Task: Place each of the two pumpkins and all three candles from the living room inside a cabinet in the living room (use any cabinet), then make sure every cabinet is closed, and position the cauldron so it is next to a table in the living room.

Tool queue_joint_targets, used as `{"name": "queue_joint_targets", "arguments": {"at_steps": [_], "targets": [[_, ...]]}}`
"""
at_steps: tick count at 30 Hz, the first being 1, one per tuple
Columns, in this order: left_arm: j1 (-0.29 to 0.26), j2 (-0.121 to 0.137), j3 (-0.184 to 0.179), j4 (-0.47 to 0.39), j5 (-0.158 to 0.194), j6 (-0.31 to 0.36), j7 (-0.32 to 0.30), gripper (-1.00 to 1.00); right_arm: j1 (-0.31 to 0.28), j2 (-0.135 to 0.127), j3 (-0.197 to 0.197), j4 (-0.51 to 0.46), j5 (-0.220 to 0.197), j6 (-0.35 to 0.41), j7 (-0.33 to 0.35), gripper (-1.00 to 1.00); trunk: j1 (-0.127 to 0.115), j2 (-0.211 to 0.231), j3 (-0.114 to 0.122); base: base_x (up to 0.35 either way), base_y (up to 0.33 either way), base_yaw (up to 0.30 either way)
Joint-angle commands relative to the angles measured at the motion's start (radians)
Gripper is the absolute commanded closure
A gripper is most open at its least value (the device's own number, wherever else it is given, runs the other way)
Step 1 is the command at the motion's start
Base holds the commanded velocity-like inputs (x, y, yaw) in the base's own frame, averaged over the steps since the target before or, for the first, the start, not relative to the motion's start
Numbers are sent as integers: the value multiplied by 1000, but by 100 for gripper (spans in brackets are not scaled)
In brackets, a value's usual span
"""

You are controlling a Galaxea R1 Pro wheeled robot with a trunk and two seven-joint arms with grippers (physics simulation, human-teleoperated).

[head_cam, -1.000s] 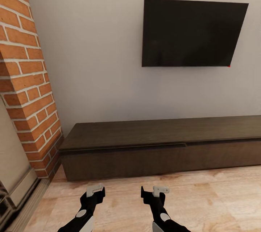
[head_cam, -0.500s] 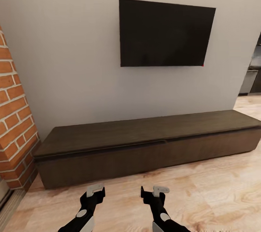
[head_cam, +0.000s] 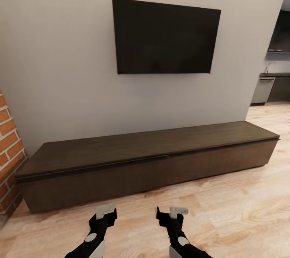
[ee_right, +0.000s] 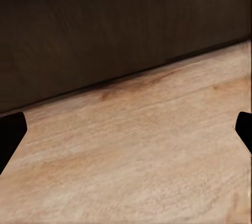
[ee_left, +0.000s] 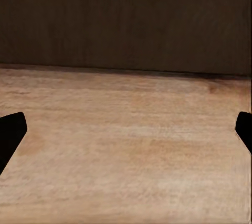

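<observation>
A grey wall (head_cam: 60, 68) fills the far side of the head view, with light wooden floor (head_cam: 241, 209) in front of it. Against the foot of the wall stands the cabinet (head_cam: 145, 161), long, low and dark brown. Its long axis runs left to right along the wall, the right end lying a little farther off, and its flat fronts face the robot. A thin dark line runs under the top along the left half of the front; whether that drawer stands slightly out cannot be told. The top is bare dark wood. Above it, on the wall, hangs a black screen (head_cam: 165, 38). At the far left is a strip of red brick (head_cam: 8, 145), and at the far right an opening shows grey kitchen cupboards (head_cam: 264, 88).

The left gripper (head_cam: 105, 211) and right gripper (head_cam: 172, 211) hover over the near floor, short of the cabinet. In each wrist view the two fingertips (ee_left: 10, 129) (ee_right: 10, 129) sit at opposite edges, spread wide with nothing between them but floor and cabinet front.
</observation>
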Motion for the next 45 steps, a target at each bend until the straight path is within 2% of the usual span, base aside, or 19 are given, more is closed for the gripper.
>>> {"name": "queue_joint_targets", "arguments": {"at_steps": [1, 14, 21, 36, 45], "targets": [[-1, 1, -8, 0, 5, -4, 8, -100, -1, 0, 9, -1, -5, -3, -6, -100, 0, 0, -1, 46, -273, -91], [-1, 0, -8, 0, 3, -6, 6, -100, -1, 0, 8, -1, -5, -2, -6, -100, 0, 0, 8, 123, -148, -243], [-1, -1, -8, 0, 3, -6, 7, -100, -1, 0, 7, -1, -7, -1, 18, -100, 0, 0, 14, 97, -131, -267], [-1, -2, -8, 2, 7, -5, 9, -100, -1, 0, 7, 4, -7, -1, 26, -100, 0, 0, 26, 146, -220, -266], [-1, -3, -8, 3, 7, -4, 9, -100, -1, 1, 7, 4, -7, -1, 26, -100, 0, 0, 28, 249, -185, -61]]}}
